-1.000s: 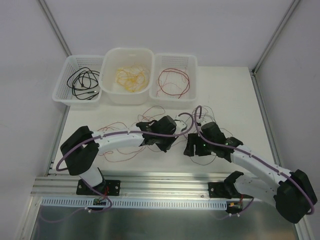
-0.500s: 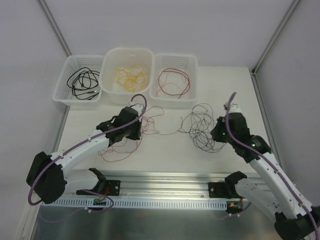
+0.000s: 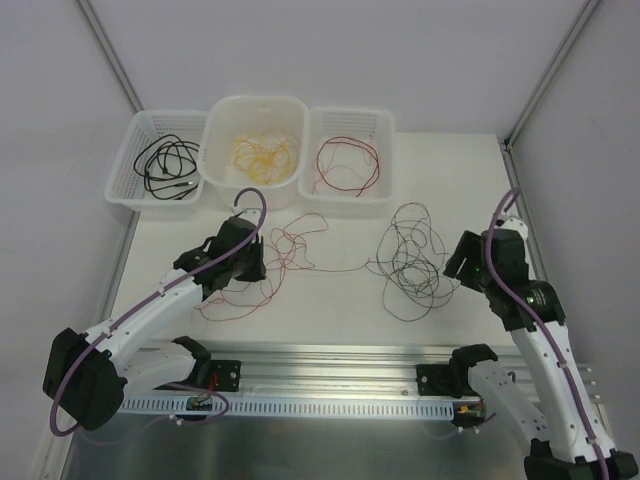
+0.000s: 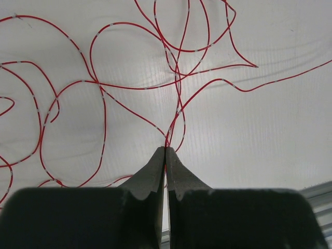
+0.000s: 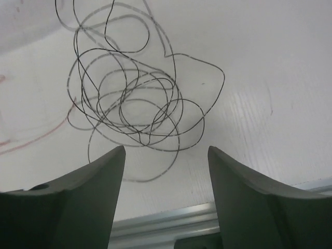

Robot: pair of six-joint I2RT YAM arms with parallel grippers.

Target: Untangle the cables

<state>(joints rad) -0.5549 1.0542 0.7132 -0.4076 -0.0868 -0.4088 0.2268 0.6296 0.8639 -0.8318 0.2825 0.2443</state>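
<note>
The left claw (image 4: 166,150) is pressed together, pinching a strand of the red cable (image 4: 96,82), which sprawls in loose loops on the white counter (image 4: 270,135). The right claw (image 5: 166,150) is spread and holds nothing, hovering near the black cable (image 5: 150,104). That cable is a coiled tangle lying to the right of the red one, and one thin red strand reaches toward it.

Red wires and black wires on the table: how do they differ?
The red cables sprawl in wide loose loops; the black cables bunch in a tighter coil. The left gripper pinches a red strand; the right gripper stands open, black cables untouched. Both lie on the table.
</note>
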